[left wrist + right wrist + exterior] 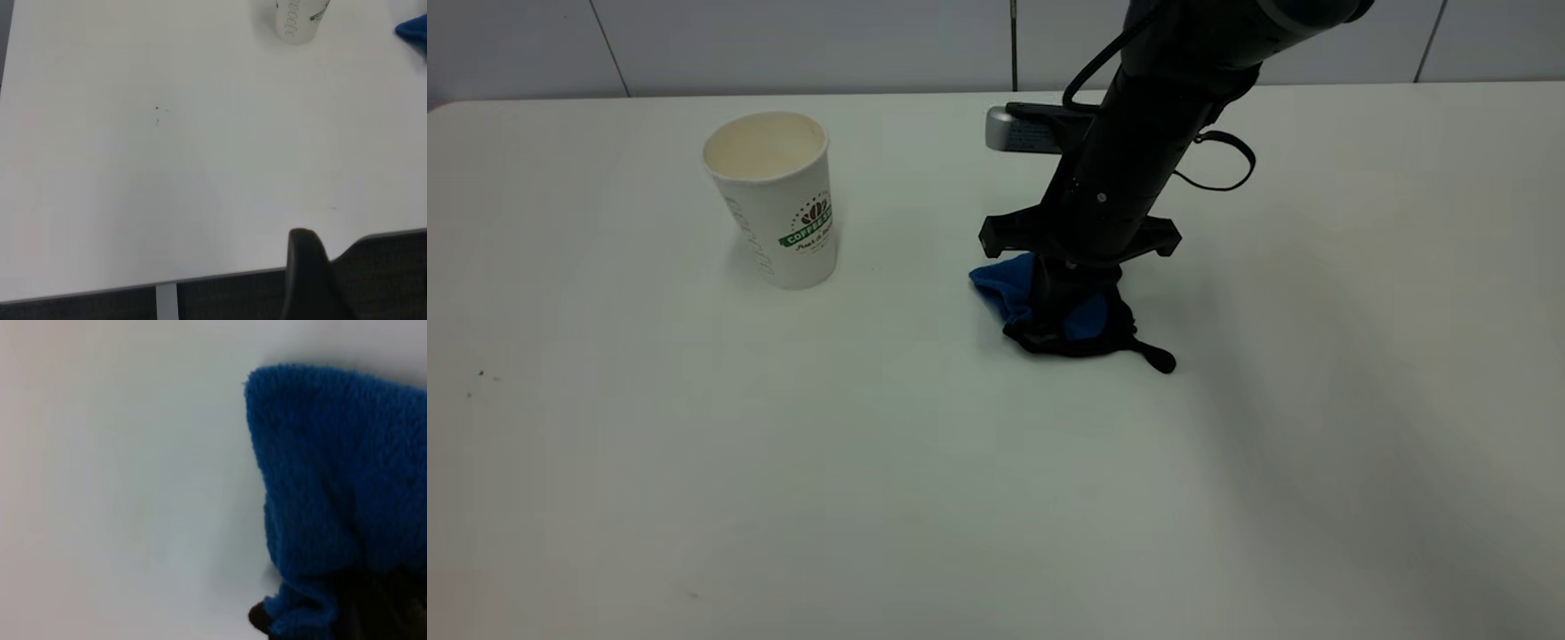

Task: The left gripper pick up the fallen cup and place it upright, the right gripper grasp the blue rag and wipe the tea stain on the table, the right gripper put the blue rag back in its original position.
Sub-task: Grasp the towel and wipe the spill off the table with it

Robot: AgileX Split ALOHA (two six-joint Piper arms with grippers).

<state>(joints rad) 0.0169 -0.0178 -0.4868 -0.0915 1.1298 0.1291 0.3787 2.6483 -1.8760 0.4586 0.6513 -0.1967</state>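
The white surface (694, 498) is smooth and plain, with a few tiny dark specks (480, 374) near its left edge, and behind it stands a pale wall (783, 44) of large panels with dark seams. In the middle of the surface lies the blue rag (1014, 289), crumpled into a small heap of bright terry cloth with black edging; its short black loop tab (1156, 357) points toward the near right. The right gripper (1074, 298) comes down steeply from the far right and presses into the rag, its fingers buried in the cloth, so they appear clamped on it; the wide crossbar sits just above the heap. To the left and a little farther back, well apart from the rag, the cup (778, 200) stands upright, its long axis vertical and its cream mouth facing up, the green logo turned to the right. The left gripper (308, 277) is only a dark tip past the surface's edge; whether it is apart or together I cannot tell.
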